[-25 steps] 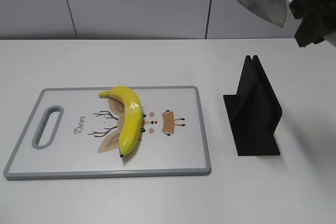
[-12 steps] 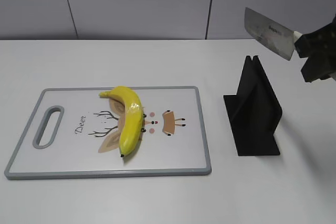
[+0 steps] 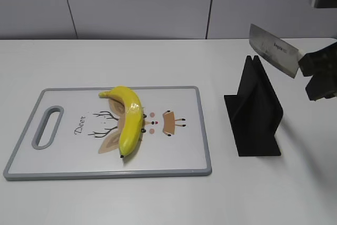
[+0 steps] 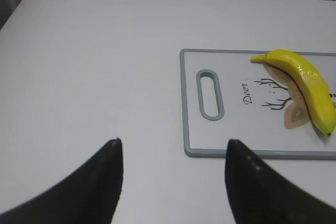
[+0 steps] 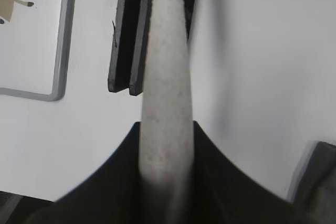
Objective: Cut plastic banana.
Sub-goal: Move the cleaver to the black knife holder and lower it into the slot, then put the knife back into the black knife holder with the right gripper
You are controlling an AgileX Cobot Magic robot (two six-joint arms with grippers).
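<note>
The plastic banana (image 3: 130,120) lies whole on the white cutting board (image 3: 63,151), over its deer drawing; it also shows in the left wrist view (image 4: 307,84). My right gripper (image 3: 316,72) is shut on the pale handle (image 5: 165,77) of a cleaver, whose steel blade (image 3: 274,50) hangs just above the black knife stand (image 3: 255,111). My left gripper (image 4: 173,145) is open and empty above bare table, left of the board's handle end (image 4: 210,95); it is out of the exterior view.
The board has a grey rim and a slot handle (image 3: 47,127) at its left end. The knife stand (image 5: 131,30) sits right of the board. A grey panelled wall runs behind the white table.
My right gripper has carried the cleaver down and a little right, from high above the table to just over the top of the knife stand. The banana and board have not moved.
</note>
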